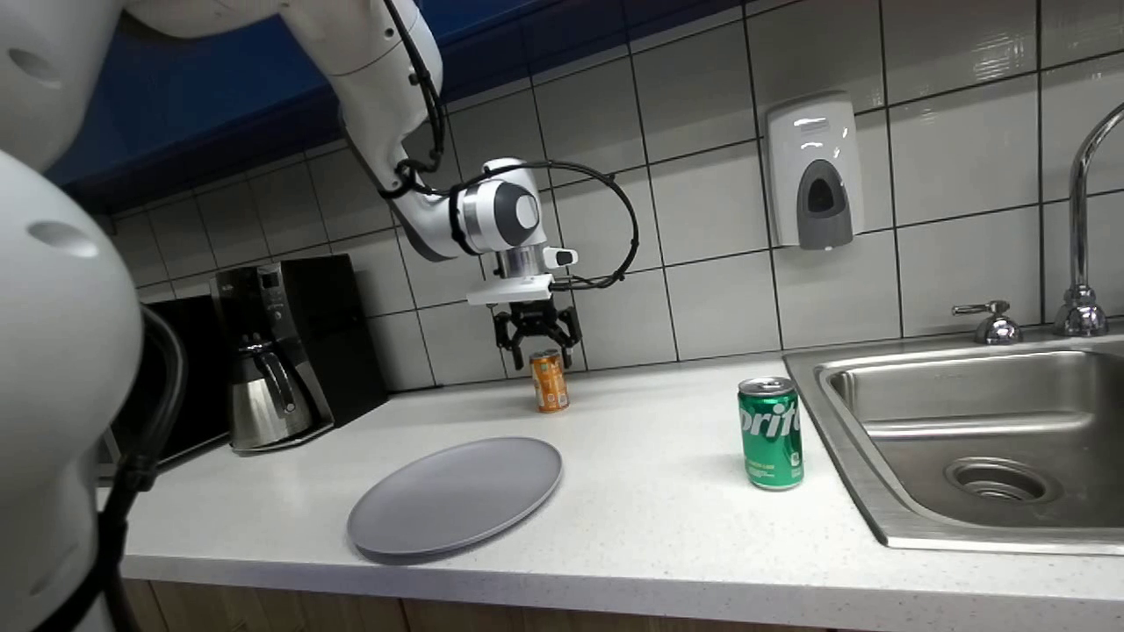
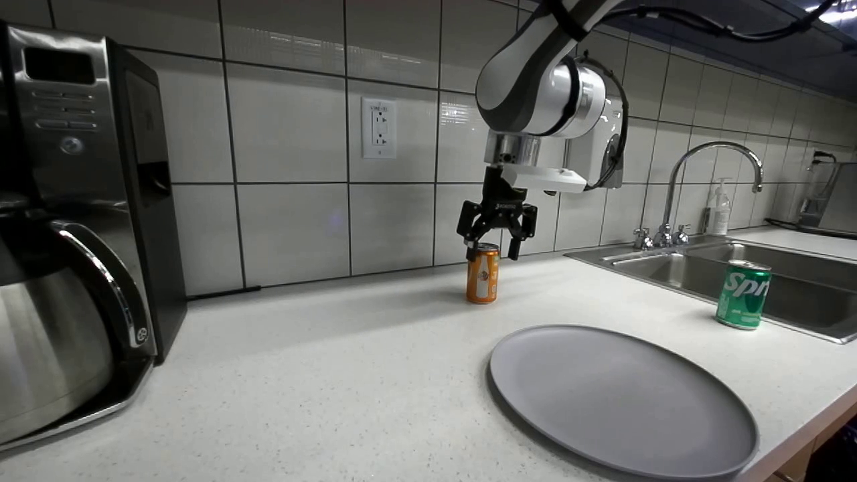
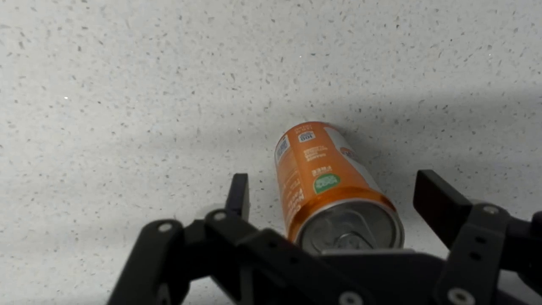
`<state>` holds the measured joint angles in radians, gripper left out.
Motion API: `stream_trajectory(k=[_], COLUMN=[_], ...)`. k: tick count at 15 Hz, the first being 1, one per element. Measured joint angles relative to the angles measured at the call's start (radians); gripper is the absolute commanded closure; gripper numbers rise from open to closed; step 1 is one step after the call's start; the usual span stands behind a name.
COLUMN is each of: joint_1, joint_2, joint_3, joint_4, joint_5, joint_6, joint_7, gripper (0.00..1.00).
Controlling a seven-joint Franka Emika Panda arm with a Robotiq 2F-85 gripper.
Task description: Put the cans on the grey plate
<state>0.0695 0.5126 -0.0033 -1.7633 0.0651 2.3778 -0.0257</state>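
Observation:
The orange can (image 1: pixel 551 386) stands upright on the white counter near the tiled wall; it also shows in an exterior view (image 2: pixel 482 282) and in the wrist view (image 3: pixel 324 169). My gripper (image 1: pixel 542 358) points down over it, open. In the wrist view my fingers (image 3: pixel 332 180) stand on either side of the can's top, with a gap on both sides. The green can (image 1: pixel 771 439) stands upright beside the sink, also in an exterior view (image 2: pixel 743 298); it is out of the wrist view. The grey plate (image 1: pixel 457 496) lies bare near the counter's front edge, also in an exterior view (image 2: pixel 622 402).
A steel sink (image 1: pixel 843 456) with a faucet (image 1: pixel 1082 237) is beside the green can. A coffee maker (image 1: pixel 316 325) with a steel pot (image 1: pixel 263 408) stands at the opposite end. The tiled wall (image 2: pixel 288 234) rises close behind the orange can.

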Motion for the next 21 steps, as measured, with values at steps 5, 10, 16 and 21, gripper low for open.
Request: stream_trajectory(k=[5, 10, 16, 21], joint_1=[0.0, 0.011, 0.026, 0.026], joint_2=[0.049, 0.088, 0.119, 0.125], joint_3=[-0.004, -0.004, -0.003, -0.003], joint_4=[0.068, 0.126, 0.172, 0.181], joint_5=[-0.035, -0.067, -0.074, -0.074], joint_6=[-0.041, -0.077, -0.099, -0.107], joint_7=[0.002, 0.002, 0.002, 0.002], gripper=[0.0, 0.0, 0.0, 0.51])
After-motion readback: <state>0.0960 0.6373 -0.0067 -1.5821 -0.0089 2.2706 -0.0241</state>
